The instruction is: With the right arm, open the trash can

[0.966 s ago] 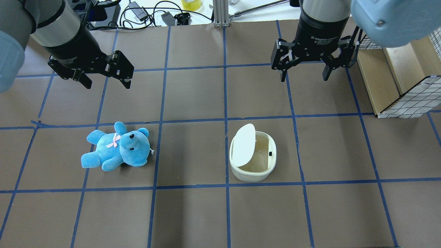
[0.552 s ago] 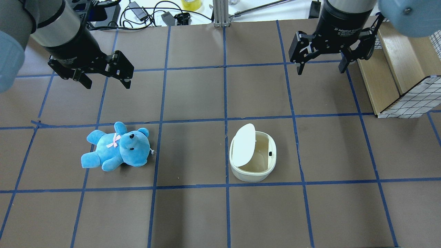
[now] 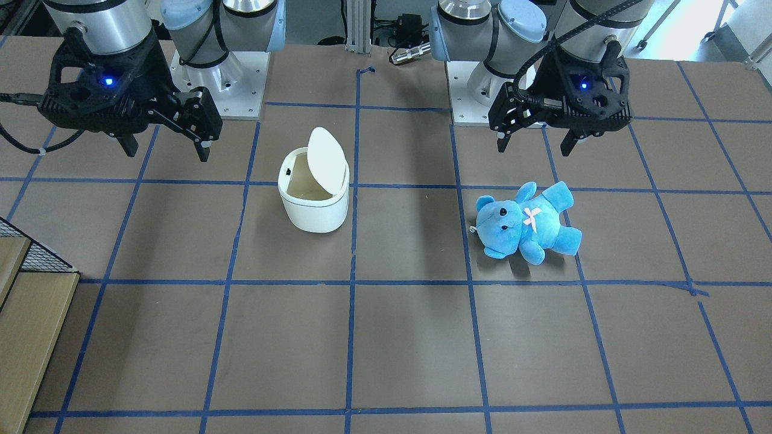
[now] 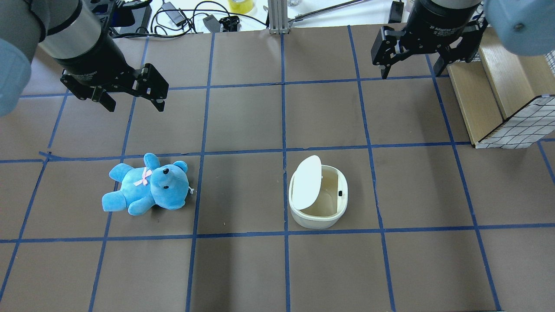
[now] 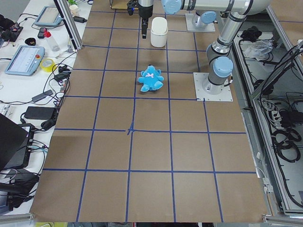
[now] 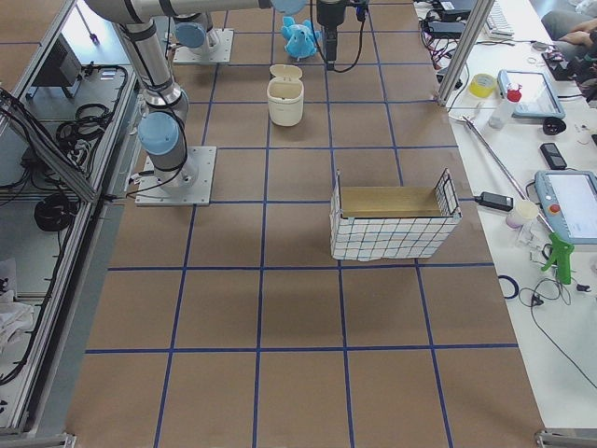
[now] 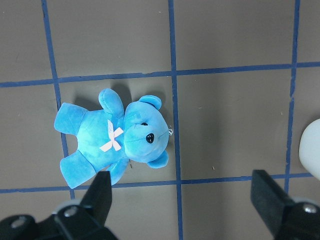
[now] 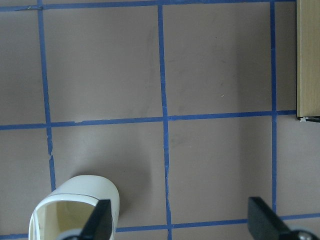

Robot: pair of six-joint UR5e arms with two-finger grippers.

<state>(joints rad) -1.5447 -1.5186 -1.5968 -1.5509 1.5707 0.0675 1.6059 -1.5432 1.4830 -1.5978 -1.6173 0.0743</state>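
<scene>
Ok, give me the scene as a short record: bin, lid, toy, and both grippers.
trash can: upright on the table, apart from the toy
lid: tipped up, inside open to view
teddy bear: blue, lying on the table
right gripper: open, empty, in the air, apart from the trash can
left gripper: open, empty, in the air

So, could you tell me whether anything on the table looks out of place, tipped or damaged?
Nothing stands out. The trash can stands upright with its lid flipped up, and the teddy bear lies face up, apart from it. Nothing is spilled or visibly damaged. The left gripper and right gripper hang open, clear of both.
</scene>
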